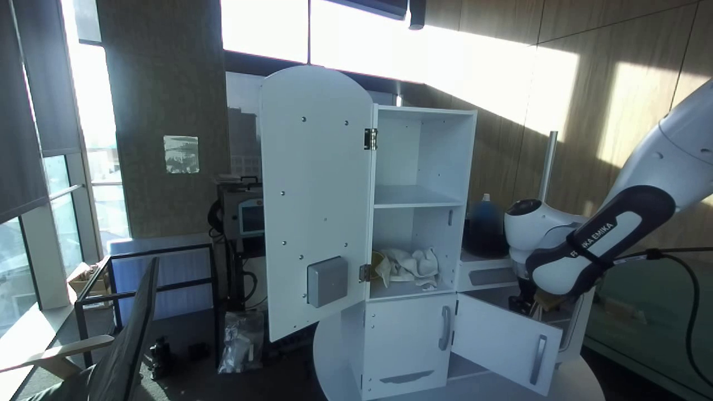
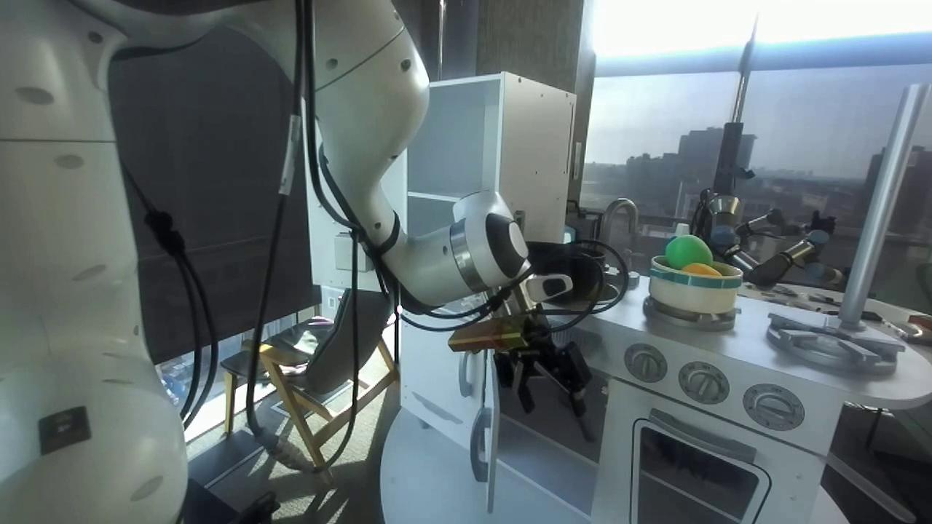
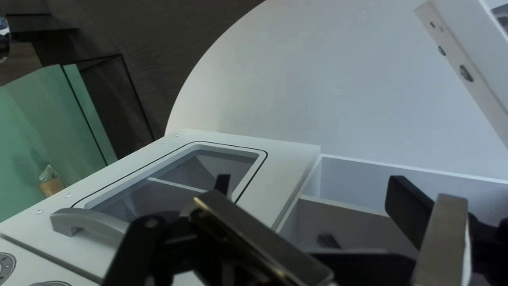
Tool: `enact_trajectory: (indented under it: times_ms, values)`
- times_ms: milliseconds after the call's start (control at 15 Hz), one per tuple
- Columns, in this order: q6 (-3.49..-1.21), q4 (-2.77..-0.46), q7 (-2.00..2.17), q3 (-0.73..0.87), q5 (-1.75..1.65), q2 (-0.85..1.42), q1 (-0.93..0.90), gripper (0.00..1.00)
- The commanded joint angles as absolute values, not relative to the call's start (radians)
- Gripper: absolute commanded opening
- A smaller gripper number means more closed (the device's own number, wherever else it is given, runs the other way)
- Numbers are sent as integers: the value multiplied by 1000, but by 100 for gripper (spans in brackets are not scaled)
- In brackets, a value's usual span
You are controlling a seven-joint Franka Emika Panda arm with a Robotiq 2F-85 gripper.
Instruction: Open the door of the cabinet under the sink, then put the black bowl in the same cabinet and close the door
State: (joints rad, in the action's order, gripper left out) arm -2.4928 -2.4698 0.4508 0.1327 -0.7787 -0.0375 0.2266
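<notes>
Evidently, the door (image 1: 504, 343) stands open at lower right, the gripper (image 2: 552, 405) wide and empty below centre; placement of the black bowl unconfirmed, closing outstanding.

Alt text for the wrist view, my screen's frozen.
The open gripper spans the foreground before the open cabinet. Its swung-out door shows partly at upper right, the oven sits left, and a round-edged white surface stretches beyond.

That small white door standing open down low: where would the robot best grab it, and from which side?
Probably by the upright grey handle near the free edge of the door. The gripper would best come from the outer-face side and straddle it, since it is slim and arches out from that face.
</notes>
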Motion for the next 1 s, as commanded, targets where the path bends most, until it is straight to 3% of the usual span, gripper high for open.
enact_trajectory:
  times_ms: [0,933]
  values:
    - [-2466,-2518,400,130,-733,-125,192,100]
    - [-2386,-2663,154,32,-345,-304,78,100]
